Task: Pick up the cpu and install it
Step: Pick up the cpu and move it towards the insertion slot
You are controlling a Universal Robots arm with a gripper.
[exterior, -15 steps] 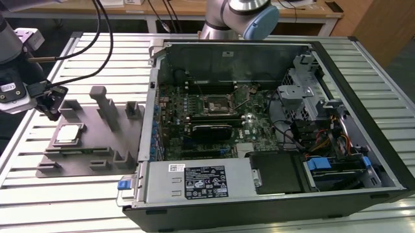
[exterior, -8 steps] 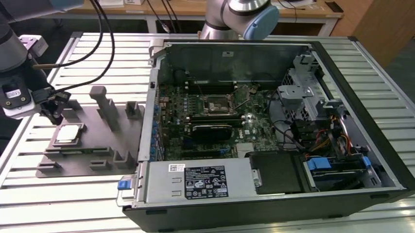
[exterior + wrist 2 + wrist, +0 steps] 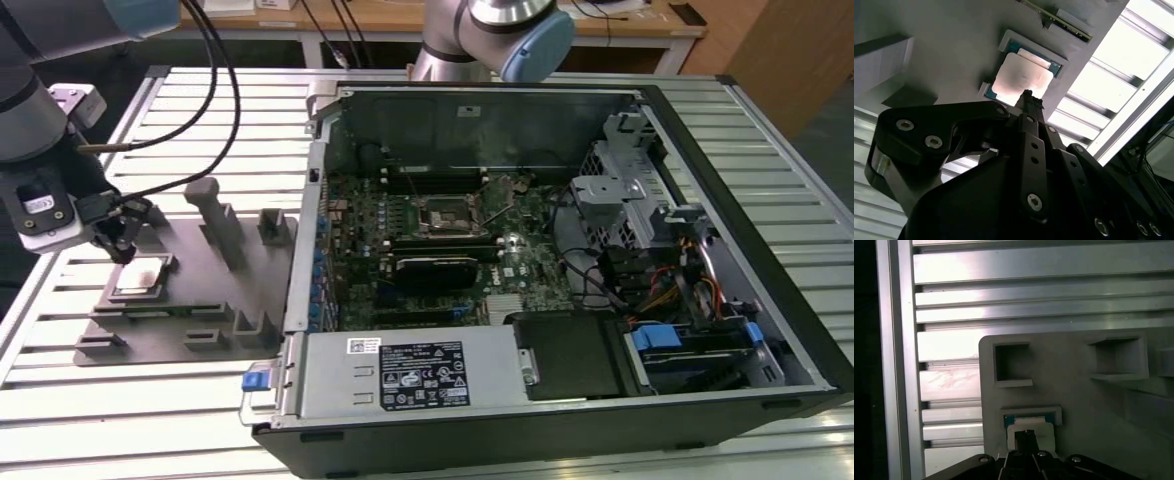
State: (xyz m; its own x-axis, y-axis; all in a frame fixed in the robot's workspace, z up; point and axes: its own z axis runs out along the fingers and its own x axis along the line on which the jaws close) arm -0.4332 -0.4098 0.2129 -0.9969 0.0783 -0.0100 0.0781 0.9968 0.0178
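Note:
The cpu [image 3: 142, 277], a small silver square with pale edges, lies flat in a shallow nest on the grey fixture plate [image 3: 187, 310] at the exterior view's left. My gripper [image 3: 118, 245] hangs just above its edge, fingers drawn together to a narrow tip and holding nothing. In the second wrist view the joined tip [image 3: 1027, 95] sits over the near edge of the cpu [image 3: 1021, 77]. In the first wrist view the cpu [image 3: 1048, 435] shows just beyond the gripper [image 3: 1026, 435]. The open computer case [image 3: 747, 140] lies to the exterior view's right, its motherboard socket [image 3: 445, 213] uncovered.
Upright posts [image 3: 214, 215] rise from the fixture plate between the gripper and the case wall. The plate has empty square pockets [image 3: 1011, 362]. Black cables [image 3: 220, 110] hang from the arm. Everything rests on a slatted aluminium table [image 3: 174, 430]. A second arm's base [image 3: 501, 35] stands behind the case.

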